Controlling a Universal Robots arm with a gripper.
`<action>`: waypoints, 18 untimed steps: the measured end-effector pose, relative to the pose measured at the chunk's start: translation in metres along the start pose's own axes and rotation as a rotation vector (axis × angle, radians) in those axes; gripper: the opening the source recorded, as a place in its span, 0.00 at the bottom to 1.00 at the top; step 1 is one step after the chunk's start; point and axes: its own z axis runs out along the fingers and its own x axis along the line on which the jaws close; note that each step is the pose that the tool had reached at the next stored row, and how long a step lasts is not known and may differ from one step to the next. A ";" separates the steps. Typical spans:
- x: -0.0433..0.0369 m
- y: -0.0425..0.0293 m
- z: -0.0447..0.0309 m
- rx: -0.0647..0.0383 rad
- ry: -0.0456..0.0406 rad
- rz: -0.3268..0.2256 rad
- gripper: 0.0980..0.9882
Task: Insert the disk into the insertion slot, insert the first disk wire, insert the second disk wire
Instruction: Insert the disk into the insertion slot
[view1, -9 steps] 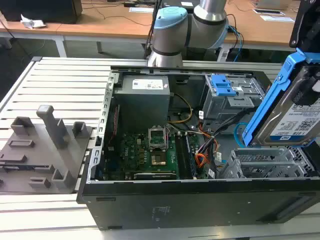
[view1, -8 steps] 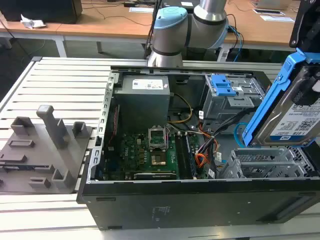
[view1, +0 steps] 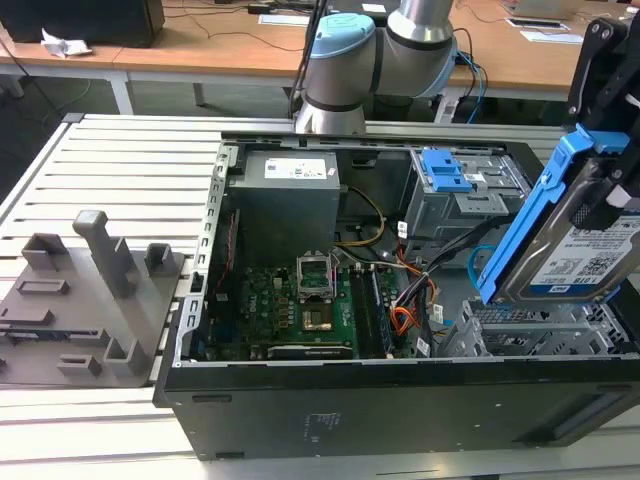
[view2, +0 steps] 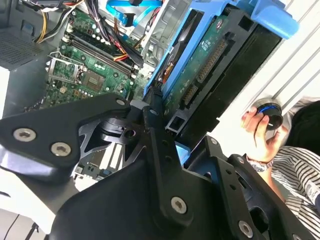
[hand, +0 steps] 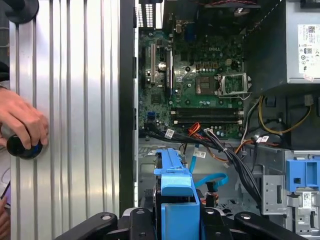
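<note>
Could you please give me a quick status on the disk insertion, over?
Status: gripper shut on the disk, held tilted above the insertion slot. Disk not yet seated. Second disk wire loops near the slot, possibly in the path.

Ribbed silver worktop (view1: 120, 170), slats running lengthwise. Carries an open black computer case (view1: 400, 405) lying on its side toward the exterior view's right. Holds a grey moulded fixture (view1: 85, 300) with upright posts just beside the case, at the exterior view's left. In the first wrist view, bears a round dark knob (hand: 20, 146) under a person's hand (hand: 22, 120).
</note>
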 end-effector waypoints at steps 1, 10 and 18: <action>0.0000 -0.0001 0.0036 0.000 0.0001 0.000 0.30; 0.0000 -0.0005 0.0137 0.000 -0.0001 0.000 0.30; -0.0001 -0.0009 0.0243 0.000 -0.0001 0.000 0.30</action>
